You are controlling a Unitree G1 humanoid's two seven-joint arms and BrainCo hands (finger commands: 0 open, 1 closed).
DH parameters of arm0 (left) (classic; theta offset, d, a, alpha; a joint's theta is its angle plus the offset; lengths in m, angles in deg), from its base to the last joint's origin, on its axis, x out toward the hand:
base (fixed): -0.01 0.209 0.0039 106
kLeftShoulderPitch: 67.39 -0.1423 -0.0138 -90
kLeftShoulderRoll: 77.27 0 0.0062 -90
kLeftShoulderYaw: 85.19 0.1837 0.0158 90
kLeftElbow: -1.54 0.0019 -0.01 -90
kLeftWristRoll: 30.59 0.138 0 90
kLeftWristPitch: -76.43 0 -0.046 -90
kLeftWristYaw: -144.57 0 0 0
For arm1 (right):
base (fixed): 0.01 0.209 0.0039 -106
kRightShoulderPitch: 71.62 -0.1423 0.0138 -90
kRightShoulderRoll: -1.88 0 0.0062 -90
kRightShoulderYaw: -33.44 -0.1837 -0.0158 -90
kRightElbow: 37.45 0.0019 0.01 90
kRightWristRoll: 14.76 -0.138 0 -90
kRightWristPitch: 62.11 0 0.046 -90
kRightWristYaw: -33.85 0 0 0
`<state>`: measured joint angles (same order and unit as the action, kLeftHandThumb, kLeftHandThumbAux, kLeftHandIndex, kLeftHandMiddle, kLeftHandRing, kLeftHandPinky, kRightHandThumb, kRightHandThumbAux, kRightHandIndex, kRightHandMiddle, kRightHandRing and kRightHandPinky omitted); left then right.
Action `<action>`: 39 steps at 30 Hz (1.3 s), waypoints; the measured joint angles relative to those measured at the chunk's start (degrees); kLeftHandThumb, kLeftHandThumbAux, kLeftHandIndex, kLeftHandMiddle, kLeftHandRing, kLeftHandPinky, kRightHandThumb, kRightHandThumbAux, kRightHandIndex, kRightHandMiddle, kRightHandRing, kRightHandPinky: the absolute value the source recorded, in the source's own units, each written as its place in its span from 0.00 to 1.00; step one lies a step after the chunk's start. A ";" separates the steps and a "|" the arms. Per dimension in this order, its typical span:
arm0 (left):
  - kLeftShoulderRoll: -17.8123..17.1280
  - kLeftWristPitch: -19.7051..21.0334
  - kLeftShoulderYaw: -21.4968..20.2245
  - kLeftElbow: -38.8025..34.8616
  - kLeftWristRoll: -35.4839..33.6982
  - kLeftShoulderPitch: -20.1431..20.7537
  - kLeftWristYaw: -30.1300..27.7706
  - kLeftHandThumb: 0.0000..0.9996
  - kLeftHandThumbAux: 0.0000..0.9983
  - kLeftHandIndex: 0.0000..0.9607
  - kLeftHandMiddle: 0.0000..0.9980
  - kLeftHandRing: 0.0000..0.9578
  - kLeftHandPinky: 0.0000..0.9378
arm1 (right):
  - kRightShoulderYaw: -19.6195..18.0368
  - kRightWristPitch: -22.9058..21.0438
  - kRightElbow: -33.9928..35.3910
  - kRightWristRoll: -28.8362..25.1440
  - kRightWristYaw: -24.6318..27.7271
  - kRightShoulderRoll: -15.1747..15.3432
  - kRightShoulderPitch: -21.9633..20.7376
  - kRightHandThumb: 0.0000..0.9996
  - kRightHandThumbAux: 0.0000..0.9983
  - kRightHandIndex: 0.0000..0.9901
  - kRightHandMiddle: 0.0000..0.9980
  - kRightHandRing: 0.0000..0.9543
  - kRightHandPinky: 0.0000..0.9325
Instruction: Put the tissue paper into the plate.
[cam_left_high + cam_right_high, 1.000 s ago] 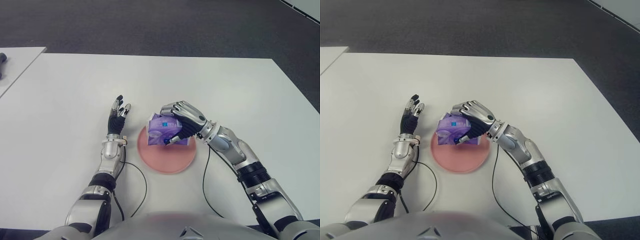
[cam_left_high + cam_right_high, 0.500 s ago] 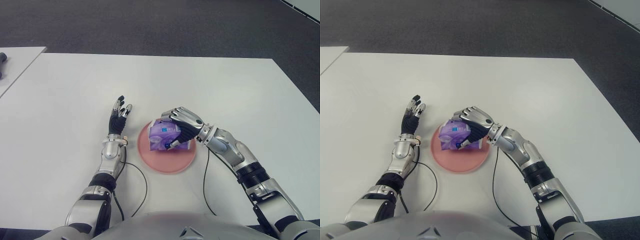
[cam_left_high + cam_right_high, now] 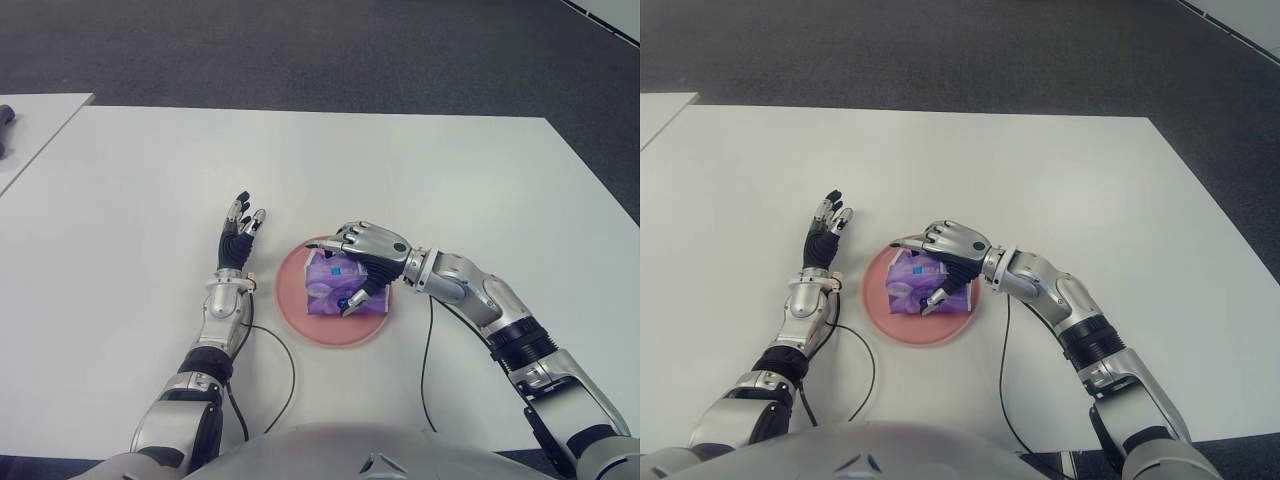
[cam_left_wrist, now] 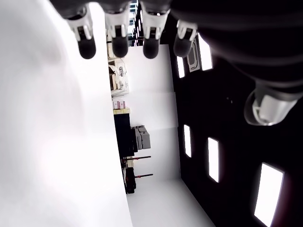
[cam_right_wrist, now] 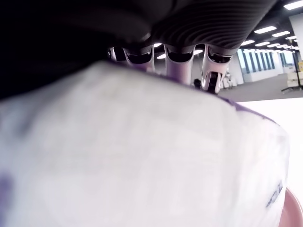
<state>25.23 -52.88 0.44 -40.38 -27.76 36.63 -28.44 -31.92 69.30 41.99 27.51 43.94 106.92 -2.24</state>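
left eye view: right hand [image 3: 366, 262] curled over tissue pack [image 3: 331, 285] on plate [image 3: 300, 322]

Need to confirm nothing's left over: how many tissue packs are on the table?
1. The purple tissue pack sits on the pink plate, with the right hand opening over it. The left hand beside the plate is open.

Purple tissue pack [image 3: 333, 287], seemingly resting in pink plate [image 3: 300, 321]
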 measured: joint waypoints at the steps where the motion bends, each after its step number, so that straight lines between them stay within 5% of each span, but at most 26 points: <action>1: 0.00 0.00 0.03 -0.09 0.00 -0.06 -0.09 0.00 0.41 0.00 0.00 0.00 0.00 | 0.03 0.23 -0.02 -0.08 0.01 0.11 0.00 0.08 0.32 0.00 0.00 0.00 0.00; 26: -0.01 0.19 0.24 -0.70 -0.17 -0.52 -0.67 0.00 0.44 0.00 0.00 0.00 0.00 | 0.12 3.65 -1.69 -0.87 -1.39 1.29 0.01 0.06 0.30 0.00 0.00 0.00 0.00; 39: -0.01 0.08 0.17 -0.13 -0.46 -0.14 -0.82 0.00 0.42 0.00 0.00 0.00 0.00 | -2.79 3.56 -2.18 -0.93 -9.55 -1.29 0.18 0.09 0.36 0.00 0.00 0.00 0.00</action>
<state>25.22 -52.80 0.61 -40.51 -28.21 36.49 -29.25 -34.71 72.86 39.81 26.57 34.39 105.62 -2.06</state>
